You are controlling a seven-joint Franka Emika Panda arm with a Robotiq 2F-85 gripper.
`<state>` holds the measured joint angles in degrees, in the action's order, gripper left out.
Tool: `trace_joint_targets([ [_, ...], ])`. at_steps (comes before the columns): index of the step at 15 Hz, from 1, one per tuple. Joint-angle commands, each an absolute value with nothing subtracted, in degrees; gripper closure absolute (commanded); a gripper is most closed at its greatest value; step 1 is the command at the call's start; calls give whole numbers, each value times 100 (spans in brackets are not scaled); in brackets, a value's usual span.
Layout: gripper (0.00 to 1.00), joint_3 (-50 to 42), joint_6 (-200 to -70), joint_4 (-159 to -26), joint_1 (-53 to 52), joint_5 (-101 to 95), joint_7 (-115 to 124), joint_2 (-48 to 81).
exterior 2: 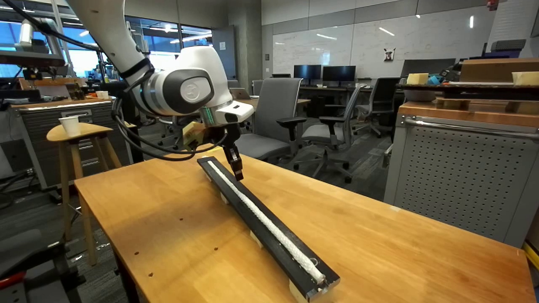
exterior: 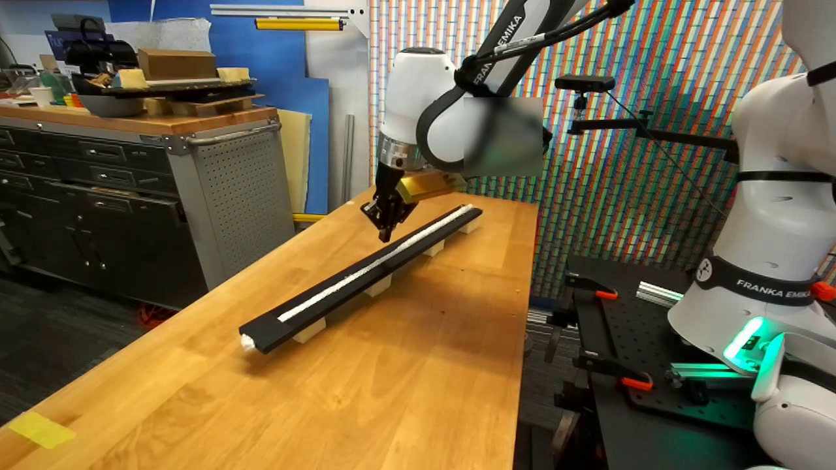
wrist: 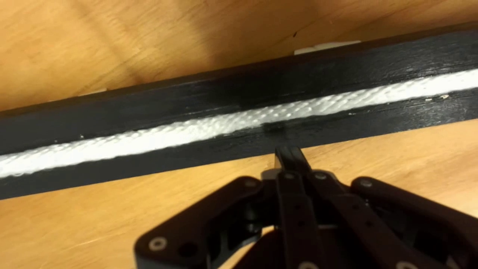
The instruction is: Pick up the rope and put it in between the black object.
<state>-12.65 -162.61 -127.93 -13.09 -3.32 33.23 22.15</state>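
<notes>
Beyond one long edge of the wooden worktop (exterior: 418, 391): drawer cabinet (exterior: 241, 189), cardboard box (exterior: 176, 65) on top; grey office chairs (exterior 2: 280, 97). Off the opposite edge: black platform (exterior: 653, 444) bearing the arm base (exterior: 771, 241), plus clamps (exterior: 635, 382) with orange handles. In an exterior view, stool (exterior 2: 96, 128) with a paper cup (exterior 2: 70, 125), near a far corner. Small camera (exterior: 584, 83) before a striped backdrop (exterior: 653, 209). Yellow tape (exterior: 42, 429) on the worktop, well apart from the black bar (wrist: 149, 106).

Closer in: black cables (exterior 2: 181, 159) hang in loops from the arm (exterior 2: 109, 42), near the pincer (wrist: 286, 150). Pincer pressed together, tips down, just beside the bar's long edge; no contact there. Pale blocks (exterior: 379, 285) under the bar, which sits raised off the worktop. Rope (wrist: 201, 129) lies lengthwise in the bar's groove, along most of its run. White tuft (exterior: 248, 342) pokes out at the bar's end face in an exterior view.

Materials: rope white, braided, slanting weave plain in the wrist view. Bar long, narrow, flat-topped, dull sheen, scuffs and pale flecks beside the groove. Blocks cream. Worktop honey-coloured, grain showing, a few small dark marks (exterior 2: 216, 248), holes or knots, cannot tell which. Cabinet side grey, perforated in rows. Cup white, tapered.
</notes>
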Motion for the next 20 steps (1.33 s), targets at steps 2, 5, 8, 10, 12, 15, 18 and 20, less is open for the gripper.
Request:
trace_joint_targets([
  [2, 100, -1237, -15845, -12783, -1239, -391, 3238, 2170],
  [5, 100, -1191, -15665, -12800, -1164, -358, 3223, 2208],
  [8, 100, -1187, -15613, -12808, -1121, -376, 3211, 2236],
  [10, 100, -1182, -15614, -12792, -1090, -375, 3184, 2272],
  [12, 100, -1195, -15744, -12777, -1070, -392, 3139, 2331],
  [15, 100, -1232, -15902, -12770, -1072, -440, 3101, 2392],
  [18, 100, -1272, -16076, -12784, -1106, -493, 3081, 2419],
  [20, 100, -1274, -16139, -12814, -1125, -503, 3047, 2390],
])
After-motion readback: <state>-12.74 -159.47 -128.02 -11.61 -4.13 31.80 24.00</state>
